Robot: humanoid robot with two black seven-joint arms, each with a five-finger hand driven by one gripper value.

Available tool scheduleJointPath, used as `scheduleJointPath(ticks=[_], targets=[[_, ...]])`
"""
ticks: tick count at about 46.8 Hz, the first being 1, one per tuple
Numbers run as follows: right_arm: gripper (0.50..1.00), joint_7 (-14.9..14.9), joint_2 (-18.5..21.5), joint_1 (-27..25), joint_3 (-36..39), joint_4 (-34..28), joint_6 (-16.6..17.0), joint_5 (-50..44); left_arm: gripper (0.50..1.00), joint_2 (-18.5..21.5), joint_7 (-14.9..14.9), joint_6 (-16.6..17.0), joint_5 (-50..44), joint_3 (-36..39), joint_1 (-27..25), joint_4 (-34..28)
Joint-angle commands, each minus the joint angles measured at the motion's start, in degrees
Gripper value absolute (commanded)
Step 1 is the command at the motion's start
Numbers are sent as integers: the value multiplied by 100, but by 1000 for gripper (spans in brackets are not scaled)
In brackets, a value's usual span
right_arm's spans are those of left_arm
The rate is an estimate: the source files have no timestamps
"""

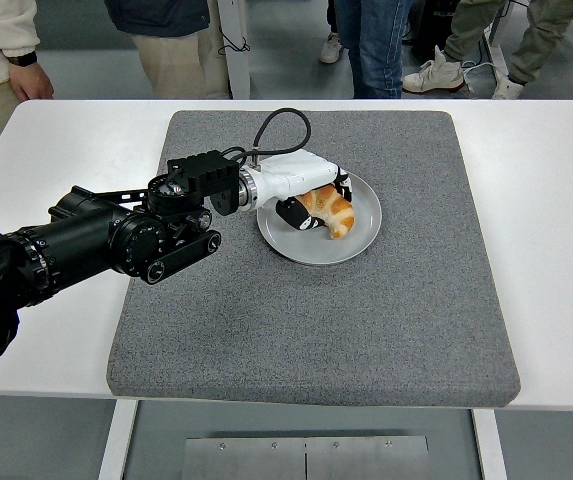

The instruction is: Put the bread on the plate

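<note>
Bread (329, 209): one croissant-shaped piece, golden-orange with paler bands, lying over the middle of the plate (358, 243). Whether its underside rests fully on the metal or is held a little clear cannot be told from this view.

Plate: round, shallow, silver; the landmark for this entry. It sits on the grey mat (306, 320), toward the mat's far half and slightly left of its centre line.

Left hand (304, 197): white shell with dark fingers, reaching over the plate's left rim. Its fingers (296, 214) are curled close about the bread's left end, so the hand is judged to be holding the bread, not just touching it. The black forearm runs away from the plate to the left and toward the near edge.

Right hand: not seen.

White table (551, 200): bears the mat and surrounds it on all sides but the near one.

Persons: several standing beyond the table, on the far side of the plate; only legs, shoes and one sleeve show.

Handling note, as a judgement: the bread looks light, soft and flaky, likely to dent or shed crust under a hard squeeze. It is best gripped across its thick middle with a gentle hold, not at the tapered tips. The smooth plate may let it slide on release.
</note>
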Motion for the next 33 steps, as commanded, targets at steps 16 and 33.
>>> scheduleJointPath(ticks=[16,33], targets=[[1000,0,0,0,0,0,-1,0,500,-69,1,103,-5,1,109,157],[1000,0,0,0,0,0,-1,0,500,-61,1,103,3,1,153,157]])
